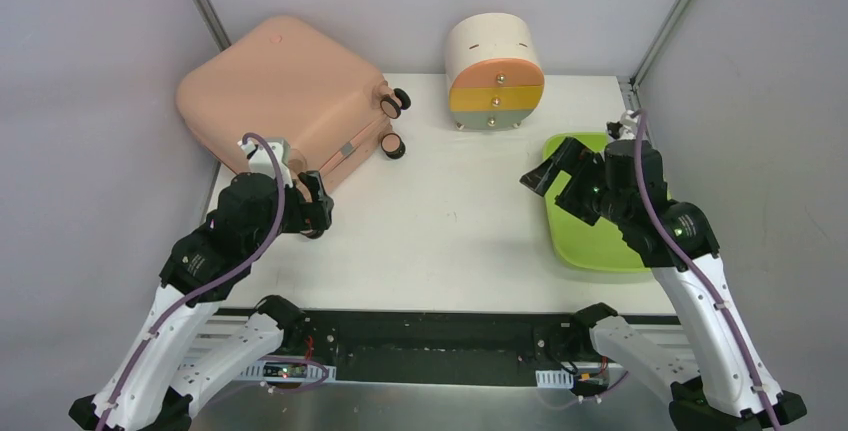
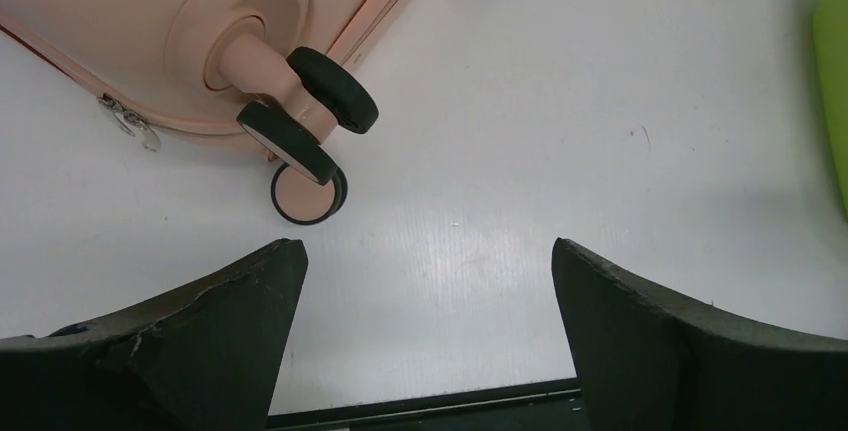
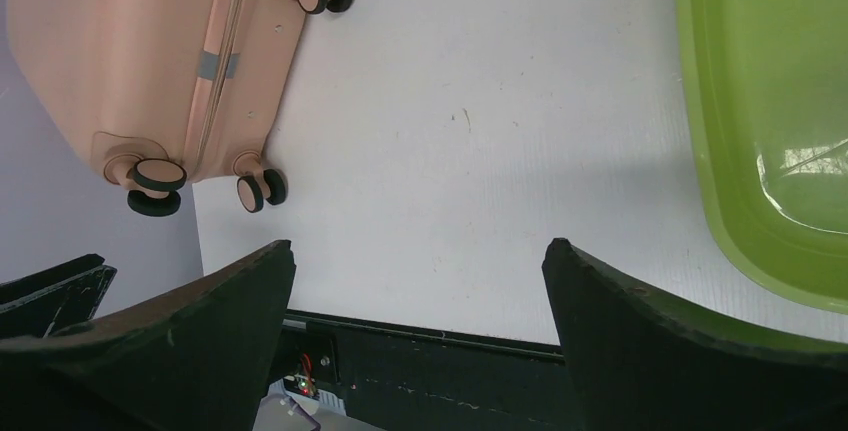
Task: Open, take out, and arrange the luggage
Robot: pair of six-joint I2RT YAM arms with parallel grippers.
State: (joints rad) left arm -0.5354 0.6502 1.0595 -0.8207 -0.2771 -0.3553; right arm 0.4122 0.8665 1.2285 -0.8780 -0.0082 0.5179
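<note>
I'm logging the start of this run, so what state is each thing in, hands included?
Suitcase: shut, lying flat.
Drawer unit: all three drawers shut.
Tray: nothing showing in the visible part.
Left hand: open, empty.
Right hand: open, empty.

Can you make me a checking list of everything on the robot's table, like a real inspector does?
Surface: white table, a few faint marks.
Job's things: luggage, shut, lying flat at the far left.
Clutter: drawer unit at the back; green tray on the right.
Grippers: left gripper open by the luggage wheels; right gripper open beside the tray; both hold nothing.
Cables: purple cable along each arm.
Surroundings: grey walls.
</note>
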